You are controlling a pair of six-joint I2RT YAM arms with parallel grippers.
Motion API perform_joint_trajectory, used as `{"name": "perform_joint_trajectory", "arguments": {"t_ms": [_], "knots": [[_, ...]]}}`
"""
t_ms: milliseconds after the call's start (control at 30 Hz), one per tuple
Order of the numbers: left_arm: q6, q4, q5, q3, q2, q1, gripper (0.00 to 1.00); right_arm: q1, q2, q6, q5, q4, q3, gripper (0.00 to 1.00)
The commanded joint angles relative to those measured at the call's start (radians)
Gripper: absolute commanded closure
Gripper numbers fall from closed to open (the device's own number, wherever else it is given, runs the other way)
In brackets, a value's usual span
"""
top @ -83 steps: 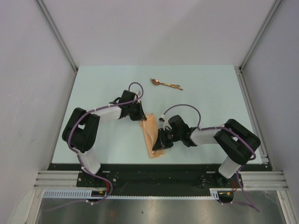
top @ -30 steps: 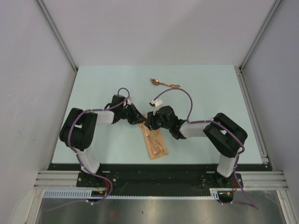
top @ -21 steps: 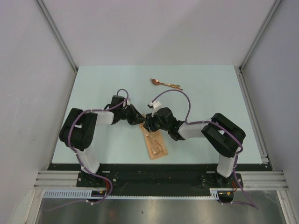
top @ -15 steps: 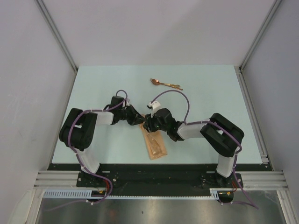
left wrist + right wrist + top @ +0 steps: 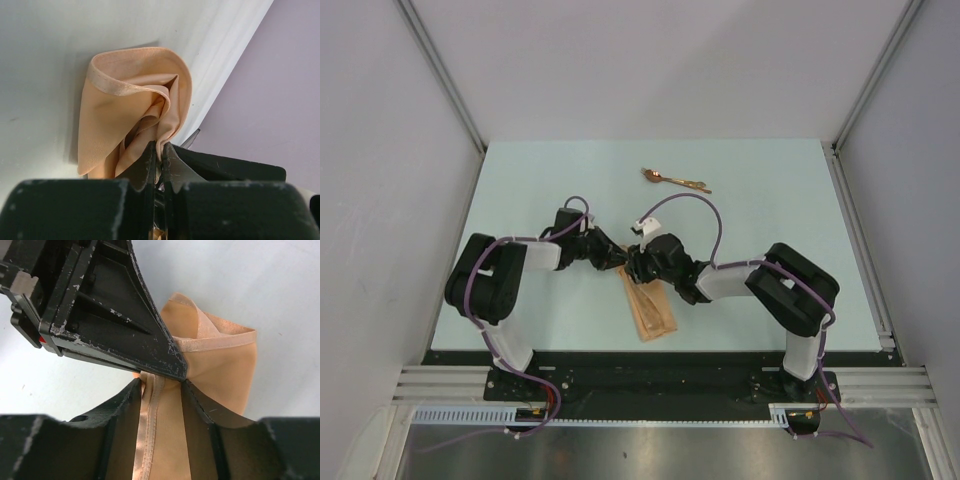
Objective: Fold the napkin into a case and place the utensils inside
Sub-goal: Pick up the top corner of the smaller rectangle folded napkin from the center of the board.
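From above, both wrists crowd over the far end of the napkin (image 5: 652, 312) and hide it from you. The left gripper (image 5: 159, 148) has its jaws clamped on a raised fold. The right gripper (image 5: 160, 390) has its jaws apart, with cloth between them. The napkin lies near the front edge of the pale-green bench (image 5: 520, 190). The utensils (image 5: 676, 181) lie well apart from it towards the back, with bare surface around them.

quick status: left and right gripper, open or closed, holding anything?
Left gripper: closed, pinching a fold of the napkin.
Right gripper: open, jaws apart astride the napkin, no clear grip on it.
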Motion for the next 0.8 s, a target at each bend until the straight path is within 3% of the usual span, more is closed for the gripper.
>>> {"name": "perform_joint_trajectory", "arguments": {"t_ms": [0, 100, 233, 300, 400, 533, 667, 767], "knots": [[-0.025, 0.018, 0.046, -0.009, -0.044, -0.001, 1.00, 0.006, 0.018, -0.016, 0.036, 0.075, 0.051, 0.58], [-0.020, 0.013, 0.049, -0.009, -0.050, -0.001, 1.00, 0.005, 0.031, -0.021, 0.049, 0.069, 0.070, 0.71], [-0.005, 0.029, 0.051, -0.015, -0.054, -0.001, 1.00, 0.005, 0.028, -0.021, 0.059, 0.055, 0.073, 1.00], [0.026, 0.027, 0.041, -0.015, -0.059, -0.001, 1.00, 0.005, 0.019, -0.027, 0.053, 0.055, 0.068, 1.00], [0.086, -0.006, 0.026, 0.000, -0.061, -0.001, 0.90, 0.003, 0.004, -0.030, 0.048, 0.051, 0.056, 1.00], [0.207, -0.114, -0.049, 0.061, -0.090, -0.001, 0.53, 0.003, 0.004, -0.024, 0.034, 0.040, 0.048, 1.00], [0.352, -0.293, -0.164, 0.133, -0.137, -0.001, 0.36, 0.003, -0.001, -0.011, 0.028, 0.057, 0.027, 1.00], [0.421, -0.391, -0.276, 0.170, -0.185, 0.001, 0.34, 0.003, -0.011, -0.013, 0.034, 0.031, 0.034, 1.00]]}}
